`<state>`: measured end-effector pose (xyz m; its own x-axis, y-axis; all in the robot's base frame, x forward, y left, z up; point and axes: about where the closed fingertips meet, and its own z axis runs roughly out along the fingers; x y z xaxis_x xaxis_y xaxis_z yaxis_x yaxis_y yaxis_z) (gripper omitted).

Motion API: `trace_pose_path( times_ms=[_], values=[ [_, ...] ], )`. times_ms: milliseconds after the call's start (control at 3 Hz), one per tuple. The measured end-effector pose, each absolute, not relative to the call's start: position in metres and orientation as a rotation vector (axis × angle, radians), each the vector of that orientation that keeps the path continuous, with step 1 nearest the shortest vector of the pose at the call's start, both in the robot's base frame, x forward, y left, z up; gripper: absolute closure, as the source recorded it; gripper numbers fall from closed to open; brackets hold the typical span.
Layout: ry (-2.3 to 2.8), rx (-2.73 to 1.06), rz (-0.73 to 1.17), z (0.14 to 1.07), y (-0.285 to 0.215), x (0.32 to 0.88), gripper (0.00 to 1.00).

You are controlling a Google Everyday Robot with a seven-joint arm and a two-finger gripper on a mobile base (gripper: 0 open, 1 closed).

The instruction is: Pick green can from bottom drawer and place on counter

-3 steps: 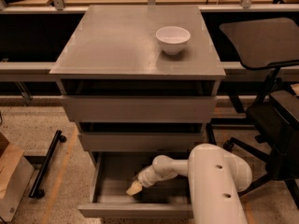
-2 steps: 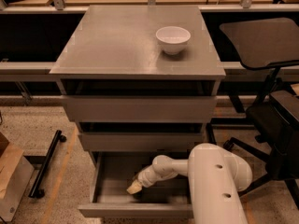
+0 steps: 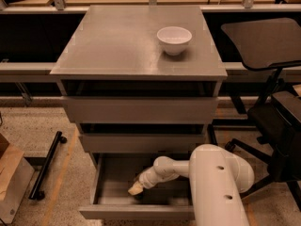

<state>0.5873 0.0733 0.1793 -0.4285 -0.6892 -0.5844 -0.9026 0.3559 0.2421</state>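
Observation:
The bottom drawer of the grey cabinet stands pulled open at the bottom of the camera view. My white arm reaches down into it, and the gripper is low inside the drawer, just left of its middle. A dark shape shows right under the gripper; I cannot tell whether it is the green can. The green can is otherwise hidden. The counter is the flat grey top of the cabinet, with a white bowl on its right side.
The two shallower drawers above are slightly open. A black office chair stands at the right. A black rod on wheels and a wooden box lie on the floor at the left.

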Motion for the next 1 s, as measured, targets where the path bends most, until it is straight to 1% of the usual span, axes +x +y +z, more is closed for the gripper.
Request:
trace_pose_path(
  times_ms=[333,1000],
  values=[
    [2.151,-1.413,0.806,0.238,0.068,0.589,1.0],
    [1.849,-1.5,0.982,0.391,0.056,0.586,1.0]
  ],
)
